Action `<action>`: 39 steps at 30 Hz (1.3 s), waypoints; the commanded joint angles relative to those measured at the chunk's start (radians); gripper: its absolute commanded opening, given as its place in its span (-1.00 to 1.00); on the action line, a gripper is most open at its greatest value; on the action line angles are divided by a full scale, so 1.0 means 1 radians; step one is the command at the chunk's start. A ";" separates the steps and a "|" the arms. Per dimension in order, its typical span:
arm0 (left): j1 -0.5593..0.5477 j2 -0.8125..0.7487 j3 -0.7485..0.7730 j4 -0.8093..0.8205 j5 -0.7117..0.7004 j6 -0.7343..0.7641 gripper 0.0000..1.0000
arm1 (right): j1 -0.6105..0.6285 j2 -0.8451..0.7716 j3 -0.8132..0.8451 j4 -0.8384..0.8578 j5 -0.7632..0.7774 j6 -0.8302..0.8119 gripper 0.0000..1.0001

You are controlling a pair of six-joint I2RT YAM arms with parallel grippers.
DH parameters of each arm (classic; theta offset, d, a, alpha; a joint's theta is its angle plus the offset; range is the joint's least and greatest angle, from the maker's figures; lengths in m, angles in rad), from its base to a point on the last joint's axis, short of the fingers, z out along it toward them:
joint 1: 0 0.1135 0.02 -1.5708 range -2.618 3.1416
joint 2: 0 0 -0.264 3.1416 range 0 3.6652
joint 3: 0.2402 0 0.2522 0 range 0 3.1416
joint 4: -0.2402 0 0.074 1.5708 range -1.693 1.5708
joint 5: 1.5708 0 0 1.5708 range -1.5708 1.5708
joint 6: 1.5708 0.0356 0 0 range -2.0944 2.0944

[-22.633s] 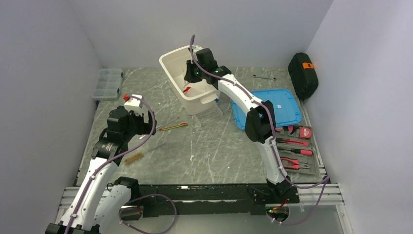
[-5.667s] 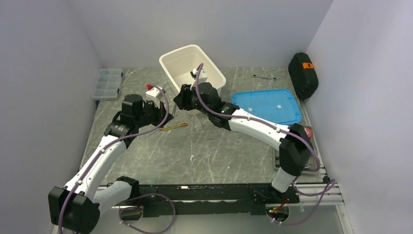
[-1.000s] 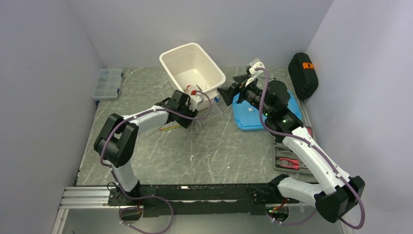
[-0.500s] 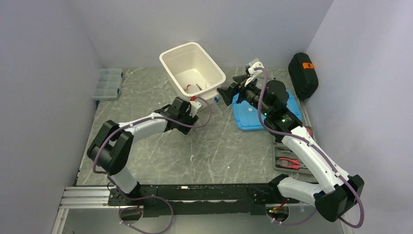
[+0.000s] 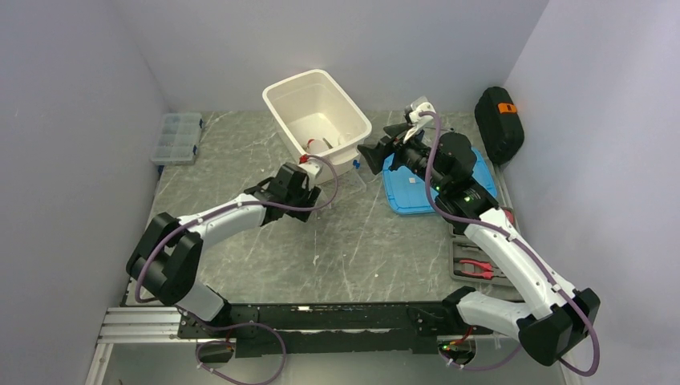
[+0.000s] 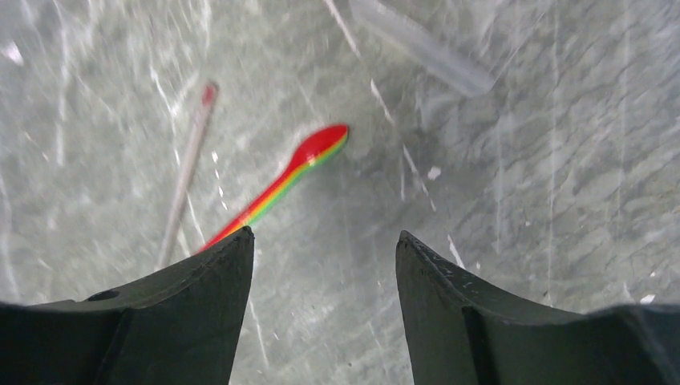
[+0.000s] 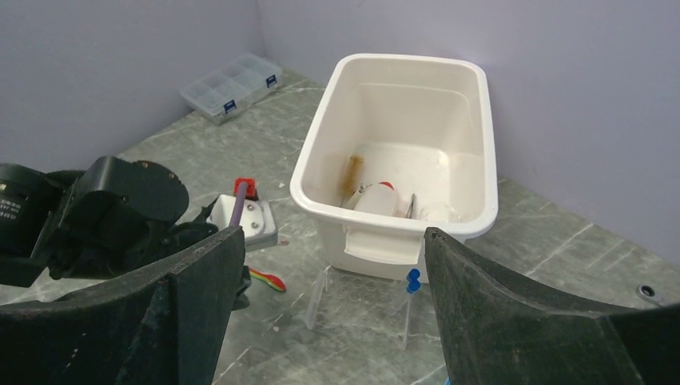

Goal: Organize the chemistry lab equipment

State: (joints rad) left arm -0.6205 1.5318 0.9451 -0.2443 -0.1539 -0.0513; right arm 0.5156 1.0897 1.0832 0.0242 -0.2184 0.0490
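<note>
My left gripper (image 6: 325, 235) hangs open and empty just above the table, its fingertips beside the rainbow-coloured spoon (image 6: 305, 167) and a thin rod with a red tip (image 6: 188, 172). From above, the left gripper (image 5: 301, 202) sits in front of the white bin (image 5: 353, 120). The bin (image 7: 309, 172) holds the squeeze bottle with red nozzle (image 7: 373, 198) and a brush (image 7: 351, 175). The clear tube rack (image 7: 357, 298) with blue-capped vials (image 7: 413, 279) stands against the bin's front. My right gripper (image 7: 333, 231) is open and empty, raised to the right of the bin (image 5: 381, 143).
A blue lid (image 5: 437, 188) lies under the right arm. The clear organizer box (image 5: 178, 136) is at the back left, a black case (image 5: 499, 120) at the back right. A tray of red-handled tools (image 5: 481, 261) lies at the right edge.
The left gripper has drawn back from the bin's front toward the near left, down over the spoon, and its jaws have narrowed. The right arm has risen and moved to the right.
</note>
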 commanded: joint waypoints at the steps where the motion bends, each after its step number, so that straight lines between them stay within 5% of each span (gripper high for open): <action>1: 0.001 -0.054 -0.073 0.050 -0.023 -0.116 0.36 | -0.002 -0.039 -0.005 0.040 -0.008 0.006 0.69; 8: 0.001 -0.035 -0.124 0.090 -0.040 -0.134 0.31 | -0.003 -0.056 -0.014 0.043 -0.008 0.010 0.69; 16: 0.002 0.085 -0.008 0.072 -0.126 -0.084 0.21 | -0.003 -0.058 -0.015 0.038 -0.014 0.013 0.69; 39: 0.038 0.257 0.098 0.087 -0.022 -0.071 -0.06 | -0.003 -0.050 -0.016 0.042 -0.010 0.015 0.70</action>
State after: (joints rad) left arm -0.5961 1.7721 1.0077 -0.1616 -0.1970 -0.1349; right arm 0.5156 1.0473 1.0683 0.0246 -0.2188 0.0544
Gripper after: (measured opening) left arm 0.481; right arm 0.846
